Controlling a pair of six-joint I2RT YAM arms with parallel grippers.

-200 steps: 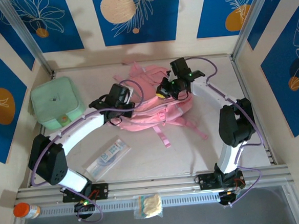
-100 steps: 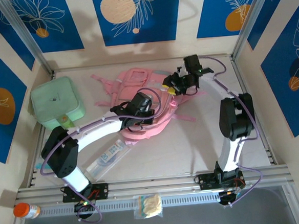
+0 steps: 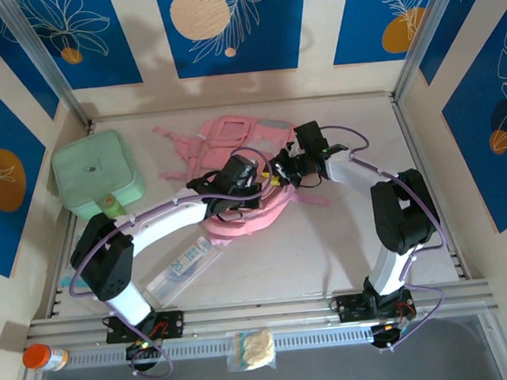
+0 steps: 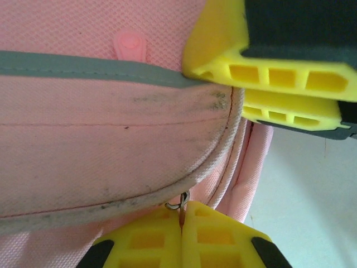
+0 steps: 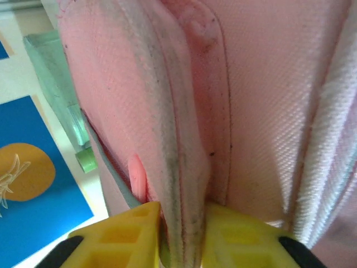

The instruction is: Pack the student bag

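Status: early, nothing looks packed yet. The student bag [image 3: 233,139] lies flat mid-table toward the back, loose straps trailing left, just right of the mint-green case [image 3: 95,171]. The case and a flat packet [image 3: 182,266] on the table [image 3: 328,254] are both outside the bag. An orange-capped bottle [image 3: 39,356] and a snack pouch [image 3: 252,350] sit on the front rail.

Both arms are on the bag's right-hand end, working the opening.
- Left gripper [image 4: 181,229]: fingers pressed together at the zip line, with the small metal zip pull [image 4: 177,204] vanishing between the tips. It probably has the pull pinched, but the contact itself is hidden.
- Right gripper [image 5: 181,245]: clamped on the bag's piped edge, a fold of pink fabric squeezed between the yellow pads. In the left wrist view it sits just above the left one, on the same seam.

Read: the right arm anchors the fabric while the left arm is set to run the zip. From the seam in close-up, the zip looks shut or barely started.

Left to do: open the compartment, load the items, close it.
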